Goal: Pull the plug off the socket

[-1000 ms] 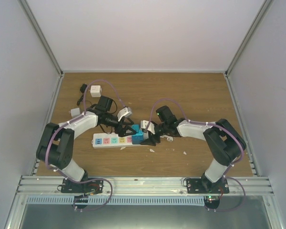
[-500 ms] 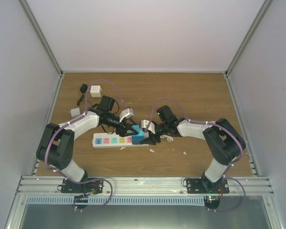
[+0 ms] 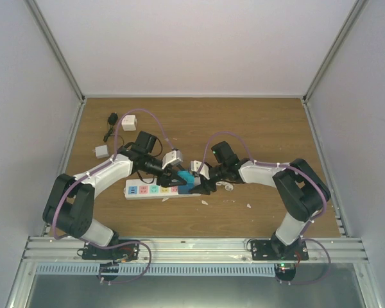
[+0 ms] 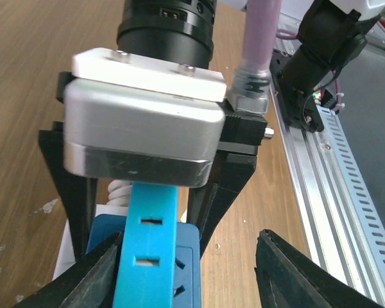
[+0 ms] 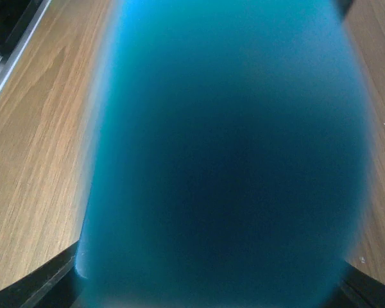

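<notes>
The socket (image 3: 147, 190) is a long white power strip lying left to right on the wooden table. A blue plug (image 3: 188, 181) stands in its right end. My right gripper (image 3: 202, 181) comes in from the right and has its fingers on both sides of the plug, which fills the right wrist view (image 5: 224, 160) as a blue blur. My left gripper (image 3: 177, 175) comes in from the left and is open. In the left wrist view its fingers (image 4: 289, 276) spread wide, with the plug (image 4: 147, 256) by the left finger. The strip's coiled white cord (image 4: 119, 192) shows behind the plug.
Two small white adapter cubes (image 3: 129, 122) (image 3: 101, 151) and a black plug with cable (image 3: 111, 120) lie at the back left. Small white scraps (image 3: 248, 206) lie right of the strip. An aluminium rail (image 3: 192, 247) runs along the near edge, and walls enclose three sides.
My left arm has stretched to the right, bringing its open gripper up against the blue plug. My right gripper has stayed at the plug.
</notes>
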`<action>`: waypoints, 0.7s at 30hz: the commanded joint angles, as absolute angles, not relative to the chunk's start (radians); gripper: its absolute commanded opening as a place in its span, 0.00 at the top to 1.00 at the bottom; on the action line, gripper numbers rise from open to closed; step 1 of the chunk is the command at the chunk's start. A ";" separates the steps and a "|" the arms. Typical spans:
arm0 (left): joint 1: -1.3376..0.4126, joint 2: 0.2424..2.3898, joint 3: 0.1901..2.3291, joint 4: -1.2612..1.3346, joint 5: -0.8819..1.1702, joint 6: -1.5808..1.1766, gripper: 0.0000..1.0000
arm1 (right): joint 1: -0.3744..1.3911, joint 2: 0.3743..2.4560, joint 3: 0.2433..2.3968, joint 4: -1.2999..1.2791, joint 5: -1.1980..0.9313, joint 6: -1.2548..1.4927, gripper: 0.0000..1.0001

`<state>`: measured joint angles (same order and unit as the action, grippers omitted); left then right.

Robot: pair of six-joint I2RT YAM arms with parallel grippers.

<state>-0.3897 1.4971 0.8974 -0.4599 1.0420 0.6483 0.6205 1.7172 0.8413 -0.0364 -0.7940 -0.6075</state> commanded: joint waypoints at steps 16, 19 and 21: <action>-0.446 1.464 0.856 -0.356 0.894 0.610 0.63 | 0.621 1.692 0.820 0.044 -0.843 -0.576 0.21; -0.447 1.461 0.855 -0.356 0.895 0.608 0.65 | 0.627 1.698 0.822 0.057 -0.835 -0.572 0.20; -0.447 1.459 0.854 -0.355 0.897 0.608 0.68 | 0.629 1.701 0.824 0.062 -0.835 -0.569 0.20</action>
<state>-0.4389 1.4891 0.8673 -0.4000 0.9005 0.6128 0.6216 1.7077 0.8299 0.0177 -0.8204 -0.5808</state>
